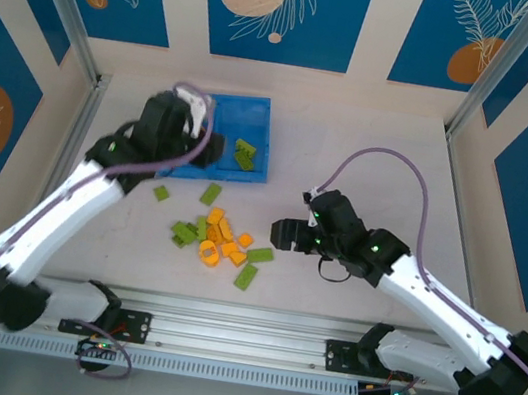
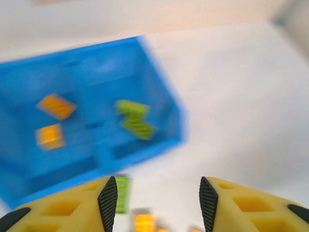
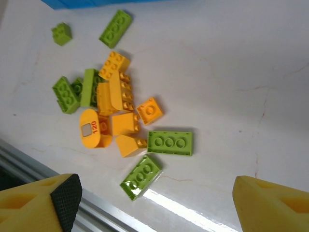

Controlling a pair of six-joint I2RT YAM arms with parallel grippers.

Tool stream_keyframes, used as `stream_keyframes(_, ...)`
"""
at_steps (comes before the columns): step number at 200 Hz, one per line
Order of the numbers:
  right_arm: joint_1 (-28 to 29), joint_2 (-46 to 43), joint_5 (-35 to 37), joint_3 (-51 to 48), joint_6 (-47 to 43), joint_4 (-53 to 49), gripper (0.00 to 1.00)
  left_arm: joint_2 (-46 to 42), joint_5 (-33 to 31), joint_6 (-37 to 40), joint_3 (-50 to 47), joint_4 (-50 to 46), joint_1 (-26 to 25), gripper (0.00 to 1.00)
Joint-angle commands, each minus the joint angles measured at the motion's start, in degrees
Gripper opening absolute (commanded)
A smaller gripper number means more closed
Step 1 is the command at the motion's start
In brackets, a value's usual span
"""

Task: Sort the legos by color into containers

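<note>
While the left gripper [image 2: 158, 203] hangs spread and empty at the tray's [image 1: 242, 118] near edge and the right gripper [image 3: 154, 203], spread wide, hovers right of the legos [image 3: 120, 116], orange and green lie touching in that pile, so one pinch could lift both colours.

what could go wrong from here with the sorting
1. The pile is packed tight, with orange and green legos touching. The wide-open right gripper might pinch two colours at once or scatter them.
2. A green lego lies close to the tray. The left gripper, at the tray's near edge, might knock it when leaving.
</note>
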Motion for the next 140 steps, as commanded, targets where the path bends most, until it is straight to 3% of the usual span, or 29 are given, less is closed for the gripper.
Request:
stream_keyframes(1,0.5,4.2,0.2,0.6,-0.1,0.4,0.84,-6.7,10.9,11.2,-10.8,-1.5,-3.8,0.58)
stream_keyframes(28,1.0,11.8,2.9,2.7,10.0,-3.1,0.86,-17.0,18.8,21.2,-21.1,-3.9,-7.9,0.67)
stream_keyframes(51,1.5,17.6,0.8,3.3,24.3,-2.6,0.87,-23.2,19.2,31.9,-27.2,-7.2,-10.4,0.73)
stream_keyframes(72,1.6,23.4,-1.5,5.1,39.2,-4.4,0.88,-27.2,20.0,36.5,-31.9,-5.8,-11.2,0.8)
stream_keyframes(102,2.1,31.2,-2.7,10.5,47.6,-10.1,0.89,-29.2,21.2,39.1,-35.4,-2.7,-11.5,1.0)
stream_keyframes(140,1.9,39.8,-7.7,15.1,50.8,-11.4,0.9,-29.3,19.2,40.3,-36.8,-3.2,-11.5,1.0)
